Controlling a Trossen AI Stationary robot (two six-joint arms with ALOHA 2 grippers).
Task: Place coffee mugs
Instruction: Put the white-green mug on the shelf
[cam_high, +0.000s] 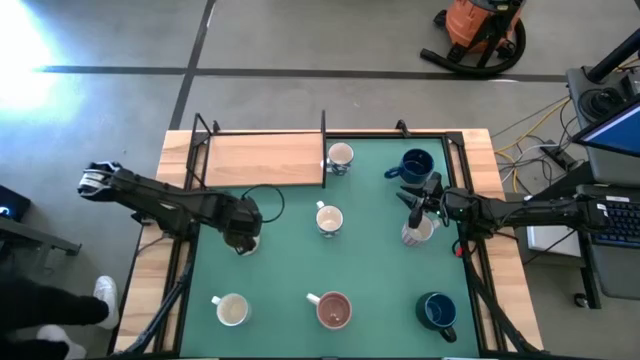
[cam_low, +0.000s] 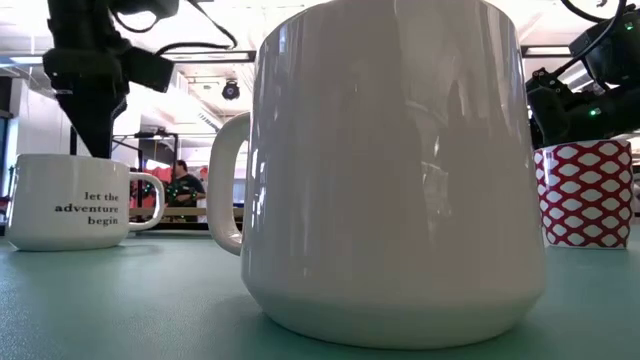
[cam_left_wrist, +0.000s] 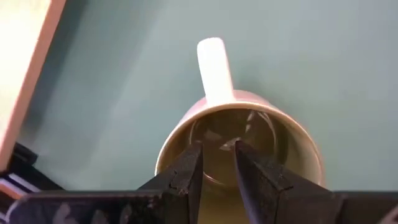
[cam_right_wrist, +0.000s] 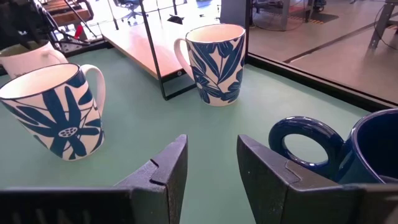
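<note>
Several coffee mugs stand upright on the green mat (cam_high: 370, 265). My left gripper (cam_high: 243, 236) points down over a white mug with an olive-green inside (cam_left_wrist: 239, 134), lettered "let the adventure begin" (cam_low: 70, 200). It is open by a narrow gap (cam_left_wrist: 219, 168) over the mug's mouth, on the side away from the handle (cam_left_wrist: 214, 65). My right gripper (cam_right_wrist: 211, 162) waits open and level at the mat's right side, between a navy mug (cam_right_wrist: 348, 152) and a red-patterned mug (cam_high: 418, 232). My left gripper's fingertips (cam_left_wrist: 189, 165) stand over the mug's mouth near its wall opposite the handle. The fingers themselves hide the rim there, so I cannot tell whether they touch the mug. The mug rests on its base on the mat.
A wooden shelf in a black wire frame (cam_high: 265, 160) fills the far left. Other mugs: a blue-leaf one (cam_high: 340, 157), a blue-flower one (cam_high: 329, 219), a white one (cam_high: 232, 310), a pinkish-red-inside one (cam_high: 333, 310), and a second navy one (cam_high: 437, 312).
</note>
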